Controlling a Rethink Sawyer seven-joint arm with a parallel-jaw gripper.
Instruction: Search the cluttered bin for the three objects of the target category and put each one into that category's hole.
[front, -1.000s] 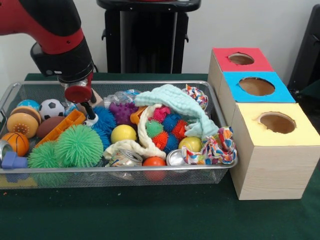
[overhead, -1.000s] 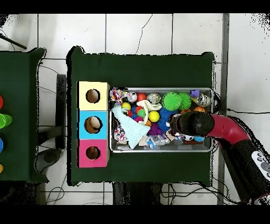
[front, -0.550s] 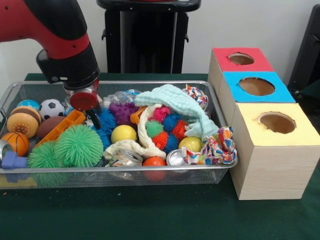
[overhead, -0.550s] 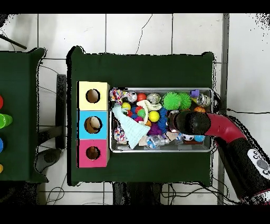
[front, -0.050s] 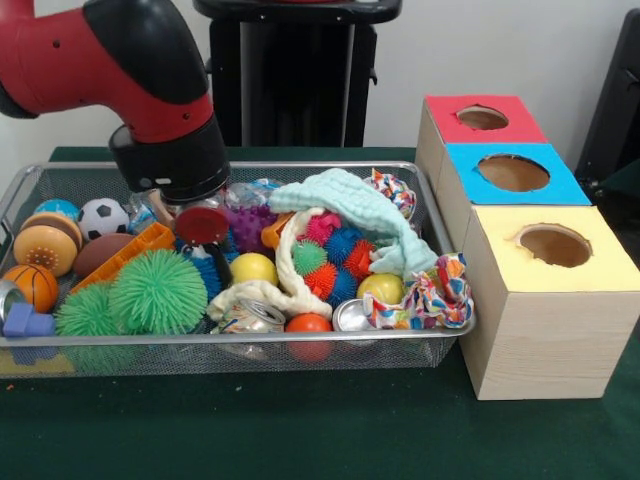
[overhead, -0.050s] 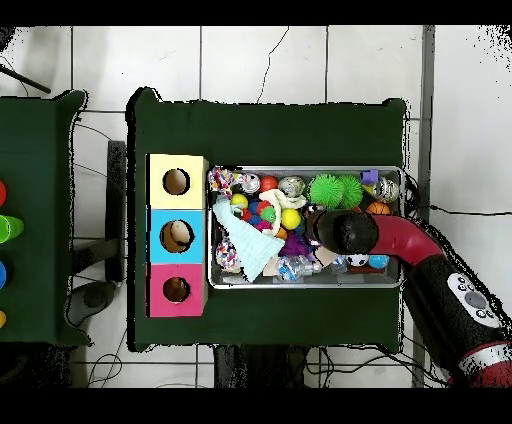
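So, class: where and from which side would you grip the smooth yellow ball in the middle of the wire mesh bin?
Grip the smooth yellow ball across its widest part, coming straight down from above. Its rounded top is bare, but spiky blue balls, a cream rope and a fuzzy green ball crowd its sides, so a sideways approach looks blocked. The gripper hangs just beside it.

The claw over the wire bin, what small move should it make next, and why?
Probably ease straight down a little. The claw hangs low among the blue spiky balls beside the yellow ball, with nothing visibly gripped; whether its grip is open is unclear.
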